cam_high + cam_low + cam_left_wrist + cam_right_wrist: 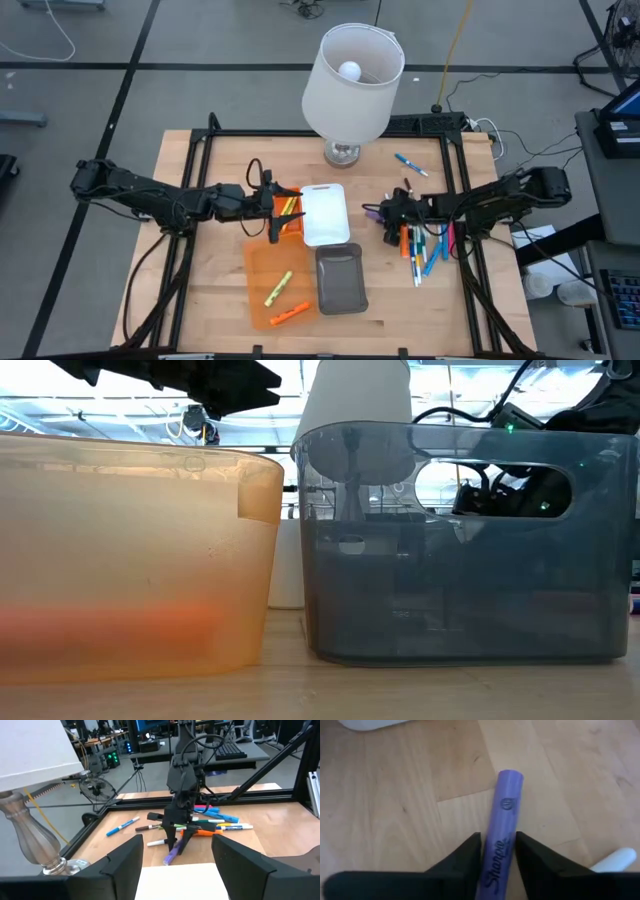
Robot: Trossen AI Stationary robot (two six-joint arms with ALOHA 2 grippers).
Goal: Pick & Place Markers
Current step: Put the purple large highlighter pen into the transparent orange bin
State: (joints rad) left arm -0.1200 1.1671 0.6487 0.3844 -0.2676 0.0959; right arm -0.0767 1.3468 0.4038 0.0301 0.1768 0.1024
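Wooden tabletop (200, 290) lies bare around the trays. My left gripper (272, 205) hovers with fingers spread over the white tray's (325, 215) edge. My right gripper (498, 851) pinches a purple highlighter (502, 837) beside the marker pile (425, 245).

A white-shaded lamp (352, 82) is standing on the wooden worktop (200, 310); grey floor (200, 40) (cables trailing across) is surrounding it.

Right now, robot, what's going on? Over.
Right gripper shut on purple marker at the marker pile. Left gripper open above white tray. Nothing blocking.
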